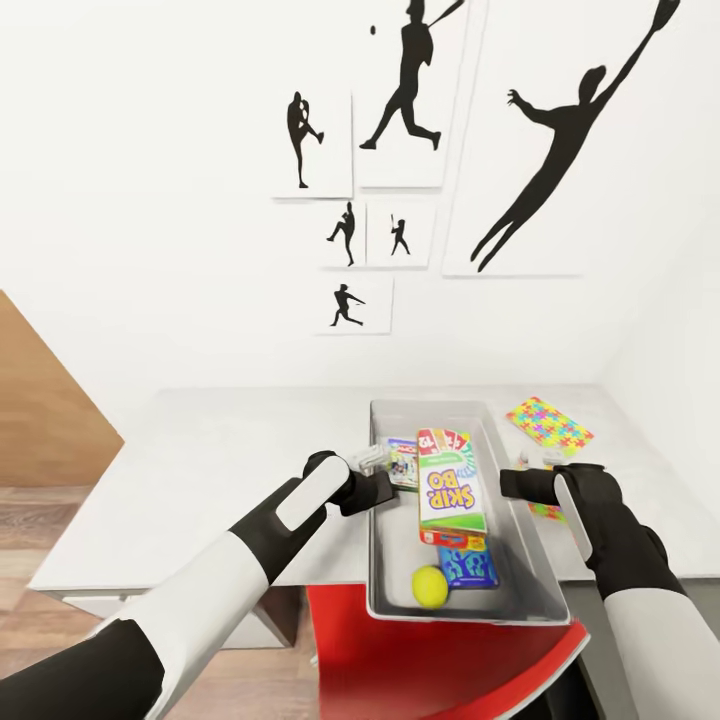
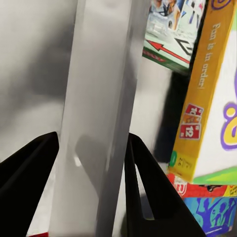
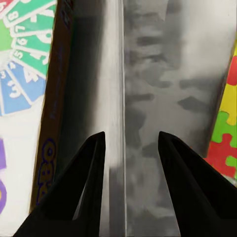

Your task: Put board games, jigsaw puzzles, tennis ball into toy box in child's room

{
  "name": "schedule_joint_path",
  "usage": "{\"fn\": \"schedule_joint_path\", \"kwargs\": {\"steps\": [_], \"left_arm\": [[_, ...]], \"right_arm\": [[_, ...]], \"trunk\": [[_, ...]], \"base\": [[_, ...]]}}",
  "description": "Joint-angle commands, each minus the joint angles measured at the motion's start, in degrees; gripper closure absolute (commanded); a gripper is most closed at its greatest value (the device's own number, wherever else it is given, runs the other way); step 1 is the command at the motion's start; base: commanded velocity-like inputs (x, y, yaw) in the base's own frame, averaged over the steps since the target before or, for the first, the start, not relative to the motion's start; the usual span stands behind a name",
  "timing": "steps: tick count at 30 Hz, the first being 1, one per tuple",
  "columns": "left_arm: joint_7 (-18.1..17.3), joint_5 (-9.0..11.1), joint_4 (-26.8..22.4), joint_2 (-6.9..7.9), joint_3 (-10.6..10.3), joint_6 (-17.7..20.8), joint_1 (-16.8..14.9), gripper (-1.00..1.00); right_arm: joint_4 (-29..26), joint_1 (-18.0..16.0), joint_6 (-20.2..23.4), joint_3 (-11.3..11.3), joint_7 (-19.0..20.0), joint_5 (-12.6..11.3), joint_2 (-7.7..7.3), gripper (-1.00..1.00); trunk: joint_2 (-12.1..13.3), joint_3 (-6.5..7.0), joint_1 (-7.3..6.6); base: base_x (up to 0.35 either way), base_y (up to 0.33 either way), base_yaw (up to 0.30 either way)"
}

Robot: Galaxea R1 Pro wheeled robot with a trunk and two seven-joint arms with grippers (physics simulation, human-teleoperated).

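Currently, both grippers, left [image 1: 384, 487] and right [image 1: 506, 484], are clamping opposite walls of the box [image 1: 535, 560], with three games [image 1: 452, 478] and ball [image 1: 430, 586] between them and puzzles [image 1: 549, 424] remaining beyond the right one.

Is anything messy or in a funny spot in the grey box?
Yes. The yellow-green-red Skip-Bo box lies slanted on top of the blue game box in the light grey toy box, and two colourful jigsaw puzzles sit outside on the table.

Grey toy box [image 1: 530, 560] on table [image 1: 200, 470] holds board games [image 1: 450, 480], tennis ball [image 1: 430, 586]
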Motion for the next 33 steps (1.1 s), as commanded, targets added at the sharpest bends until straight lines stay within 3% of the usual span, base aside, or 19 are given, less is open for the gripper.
{"fn": "schedule_joint_path", "kwargs": {"steps": [1, 33], "left_arm": [[0.64, -0.63, -0.05, 0.09, -0.03, 0.32, -0.08, 1.00], [0.56, -0.62, -0.12, 0.04, 0.01, 0.38, -0.08, 1.00]], "right_arm": [[-0.09, 0.15, 0.16, -0.04, -0.05, 0.89, 0.03, 1.00], [-0.43, 0.23, 0.15, -0.04, -0.05, 0.89, 0.09, 1.00]], "trunk": [[-0.08, -0.14, 0.09], [-0.08, -0.14, 0.09]], "base": [[-0.002, 0.252, 0.000], [0.000, 0.319, 0.000]]}}
